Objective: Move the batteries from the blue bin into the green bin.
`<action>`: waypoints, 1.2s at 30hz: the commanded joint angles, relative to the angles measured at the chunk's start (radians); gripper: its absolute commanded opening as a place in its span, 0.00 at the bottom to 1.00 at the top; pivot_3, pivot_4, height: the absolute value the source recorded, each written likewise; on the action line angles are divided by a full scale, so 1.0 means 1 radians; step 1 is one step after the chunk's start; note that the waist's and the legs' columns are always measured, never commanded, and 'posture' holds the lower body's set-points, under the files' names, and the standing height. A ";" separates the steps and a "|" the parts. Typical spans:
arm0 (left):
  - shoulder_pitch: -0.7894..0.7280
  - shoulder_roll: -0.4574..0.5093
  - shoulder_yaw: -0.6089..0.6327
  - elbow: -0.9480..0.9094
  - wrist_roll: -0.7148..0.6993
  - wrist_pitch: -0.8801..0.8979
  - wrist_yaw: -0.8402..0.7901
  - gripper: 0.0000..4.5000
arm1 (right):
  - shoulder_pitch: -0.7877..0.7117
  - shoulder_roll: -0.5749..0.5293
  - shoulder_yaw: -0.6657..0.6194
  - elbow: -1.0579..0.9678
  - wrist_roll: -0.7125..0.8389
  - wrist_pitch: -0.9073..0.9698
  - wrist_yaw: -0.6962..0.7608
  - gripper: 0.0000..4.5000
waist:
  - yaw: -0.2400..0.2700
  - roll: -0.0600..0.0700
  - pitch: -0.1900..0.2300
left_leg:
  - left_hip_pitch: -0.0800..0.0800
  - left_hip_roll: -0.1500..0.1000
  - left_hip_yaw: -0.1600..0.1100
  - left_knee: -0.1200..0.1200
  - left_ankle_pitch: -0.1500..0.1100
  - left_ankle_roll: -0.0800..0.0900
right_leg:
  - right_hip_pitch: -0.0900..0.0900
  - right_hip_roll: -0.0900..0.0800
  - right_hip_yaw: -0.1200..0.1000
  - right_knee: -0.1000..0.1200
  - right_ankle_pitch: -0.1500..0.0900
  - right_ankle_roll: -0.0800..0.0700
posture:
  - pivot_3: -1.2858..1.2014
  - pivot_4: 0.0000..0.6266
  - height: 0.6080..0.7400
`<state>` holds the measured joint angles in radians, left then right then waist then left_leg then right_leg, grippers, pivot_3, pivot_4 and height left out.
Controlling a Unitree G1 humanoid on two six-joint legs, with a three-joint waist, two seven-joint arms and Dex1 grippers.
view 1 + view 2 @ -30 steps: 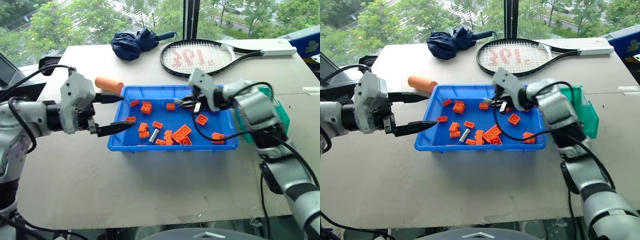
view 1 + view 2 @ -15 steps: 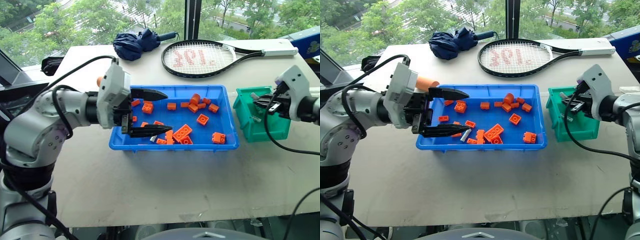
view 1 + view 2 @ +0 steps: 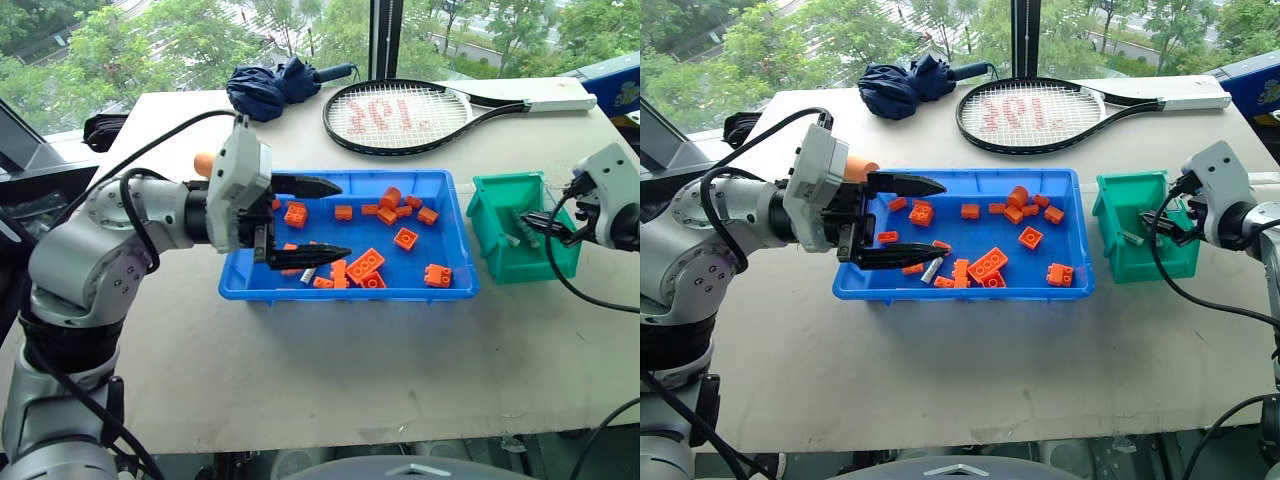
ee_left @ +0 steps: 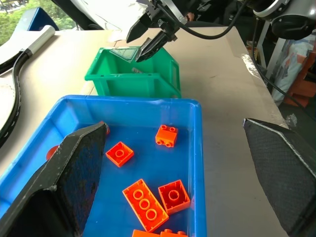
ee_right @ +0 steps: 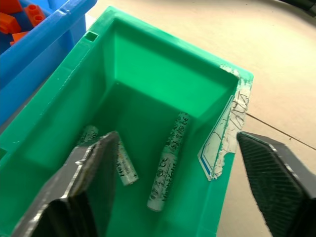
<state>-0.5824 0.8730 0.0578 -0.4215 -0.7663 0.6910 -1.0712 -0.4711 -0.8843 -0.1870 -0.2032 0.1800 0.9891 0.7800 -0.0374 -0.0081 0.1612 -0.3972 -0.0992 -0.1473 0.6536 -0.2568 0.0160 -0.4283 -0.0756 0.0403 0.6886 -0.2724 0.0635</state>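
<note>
right hand is seen over the green bin, fingers spread apart, nothing held between them. in the right wrist view three batteries are seen lying flat on the bin floor, one longer and plainly visible, the other two partly hidden behind a finger. the green bin is placed on the table just beside the right end of the blue bin, apart from it.

left hand is held over the left part of the blue bin, pointing across it toward the right, fingers wide apart and empty. one silver battery is left in the blue bin, near the front rim, just by the lower finger, among orange toy bricks scattered over the tray floor.

an orange cylinder is partly hidden behind the left wrist. a tennis racket and a folded navy umbrella are laid at the far side of the table.
</note>
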 commanded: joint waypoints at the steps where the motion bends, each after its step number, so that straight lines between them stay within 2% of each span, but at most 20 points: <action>1: 0.028 0.037 0.058 -0.016 0.014 -0.006 0.011 1.00 | -0.070 0.040 0.077 -0.114 0.068 -0.014 0.027 0.99 | -0.009 0.000 0.000 | 0.000 0.001 0.001 0.000 0.000 0.000 | -0.001 0.001 0.000 0.001 0.000 0.000 | 0.52 0.24 1.00; 7: 0.145 0.147 0.133 0.021 0.059 -0.026 -0.036 1.00 | -0.220 0.208 0.270 -0.110 0.119 -0.022 0.035 0.99 | -0.013 0.000 0.000 | 0.000 0.004 0.003 -0.001 0.000 0.000 | -0.004 0.004 0.001 0.004 0.000 0.000 | 0.52 0.24 1.00; 11: 0.232 0.216 0.166 0.052 0.120 -0.061 -0.069 1.00 | -0.307 0.304 0.405 -0.028 0.089 -0.123 0.056 0.99 | -0.001 -0.001 0.000 | -0.001 0.003 0.002 0.000 0.000 0.000 | -0.004 0.003 0.001 0.003 0.000 0.000 | 0.52 0.24 1.00; 17: 0.318 0.226 0.203 0.027 0.132 -0.039 -0.038 1.00 | -0.359 0.394 0.500 0.066 0.091 -0.305 0.159 0.99 | -0.002 -0.002 0.000 | -0.001 0.002 0.001 0.000 0.000 0.000 | -0.004 0.002 0.001 0.002 0.000 0.000 | 0.52 0.24 1.00; 20: 0.350 0.233 0.215 0.010 0.137 -0.029 -0.032 1.00 | -0.392 0.425 0.539 0.142 0.047 -0.355 0.157 0.99 | -0.007 -0.002 0.000 | -0.001 0.003 0.001 0.000 0.000 0.000 | -0.004 0.003 0.001 0.003 0.000 0.000 | 0.52 0.24 1.00; 26: 0.339 0.197 0.136 0.015 0.192 -0.016 0.047 1.00 | -0.356 0.424 0.463 0.139 0.073 -0.444 0.170 0.99 | -0.002 -0.002 0.000 | -0.001 0.003 0.001 0.000 0.000 0.000 | -0.004 0.003 0.000 0.003 0.000 0.000 | 0.52 0.24 1.00; 29: 0.294 0.171 0.048 0.029 0.227 0.064 0.120 1.00 | -0.244 0.368 0.383 0.056 0.107 -0.481 0.180 0.99 | 0.004 -0.003 -0.001 | -0.001 0.002 0.000 0.000 0.000 0.000 | -0.004 0.003 0.000 0.003 0.000 0.000 | 0.52 0.24 1.00; 33: 0.237 0.143 -0.053 0.029 0.213 0.155 0.115 1.00 | -0.085 0.276 0.274 -0.091 0.167 -0.454 0.185 0.99 | 0.008 -0.003 -0.001 | -0.002 0.002 0.001 0.000 0.000 0.000 | -0.004 0.002 0.000 0.003 0.000 0.000 | 0.52 0.24 1.00; 36: 0.149 0.110 -0.150 0.113 0.268 0.193 0.128 1.00 | 0.053 0.219 0.178 -0.221 0.233 -0.418 0.179 0.99 | 0.002 -0.003 0.000 | -0.001 0.002 0.001 0.000 0.000 0.000 | -0.004 0.003 0.000 0.005 0.000 0.000 | 0.52 0.24 1.00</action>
<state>-0.3859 0.9885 -0.0578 -0.3477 -0.5317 0.8594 -0.9505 -0.4553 -0.6431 0.0641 -0.3125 0.3578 0.5589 0.9596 -0.0349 -0.0109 0.1607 -0.3983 -0.0969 -0.1465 0.6541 -0.2569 0.0159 -0.4325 -0.0725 0.0408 0.6936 -0.2724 0.0633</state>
